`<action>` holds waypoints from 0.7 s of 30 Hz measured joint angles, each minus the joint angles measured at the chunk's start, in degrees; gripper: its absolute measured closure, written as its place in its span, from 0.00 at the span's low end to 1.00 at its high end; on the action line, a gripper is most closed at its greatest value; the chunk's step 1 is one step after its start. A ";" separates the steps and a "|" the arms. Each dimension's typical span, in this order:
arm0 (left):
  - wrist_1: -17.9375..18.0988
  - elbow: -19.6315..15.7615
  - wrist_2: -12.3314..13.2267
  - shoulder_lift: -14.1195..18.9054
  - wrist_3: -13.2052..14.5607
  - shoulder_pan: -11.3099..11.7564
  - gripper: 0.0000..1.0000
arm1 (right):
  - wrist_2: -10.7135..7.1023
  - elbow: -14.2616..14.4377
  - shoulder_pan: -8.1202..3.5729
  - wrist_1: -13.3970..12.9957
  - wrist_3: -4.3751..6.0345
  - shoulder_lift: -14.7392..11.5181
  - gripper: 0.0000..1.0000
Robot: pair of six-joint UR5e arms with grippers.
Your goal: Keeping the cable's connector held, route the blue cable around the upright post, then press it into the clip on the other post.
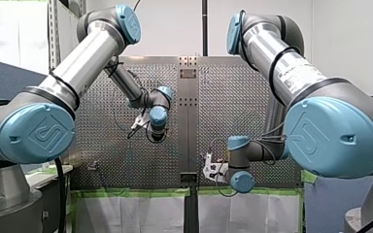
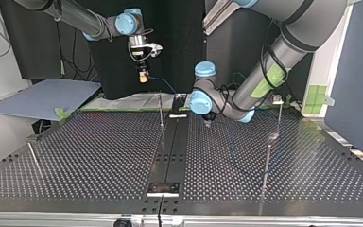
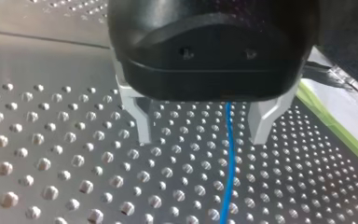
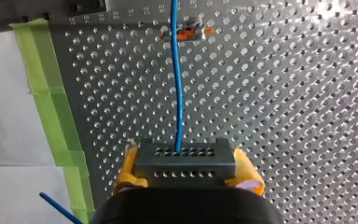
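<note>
In the right wrist view my right gripper point(image 4: 186, 173) has its yellow pads shut on the grey connector block point(image 4: 185, 157). The blue cable point(image 4: 177, 88) runs straight ahead from the block and passes an orange clip point(image 4: 186, 33) on a post top. Seen from the top view, that gripper point(image 2: 143, 77) hangs above the table's far edge, and the cable point(image 2: 164, 85) drops from it towards the thin upright post point(image 2: 161, 109). My left gripper point(image 3: 200, 133) is open and low over the plate. The cable point(image 3: 228, 168) passes through the gap between its metal fingers point(image 3: 142, 119) without touching either.
The perforated table point(image 2: 99, 156) carries more thin posts in the top view: one at its left point(image 2: 33, 158), one at its right point(image 2: 266, 163), and one with a fitting on top at the far right point(image 2: 279, 101). Green tape point(image 4: 51, 102) marks the plate's edge.
</note>
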 joint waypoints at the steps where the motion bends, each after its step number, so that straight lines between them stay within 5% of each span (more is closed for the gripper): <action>1: -0.02 0.00 -0.03 -0.16 -0.39 0.01 0.01 | -0.11 0.00 0.01 -0.05 0.00 0.00 1.00; 14: 3.76 0.00 4.21 -3.78 -6.04 -1.32 0.01 | -1.67 0.00 0.13 -0.44 -0.06 0.00 1.00; 21: 4.47 0.00 6.48 -5.94 -6.83 -2.57 0.01 | -2.01 0.00 0.18 -0.03 -0.17 0.00 1.00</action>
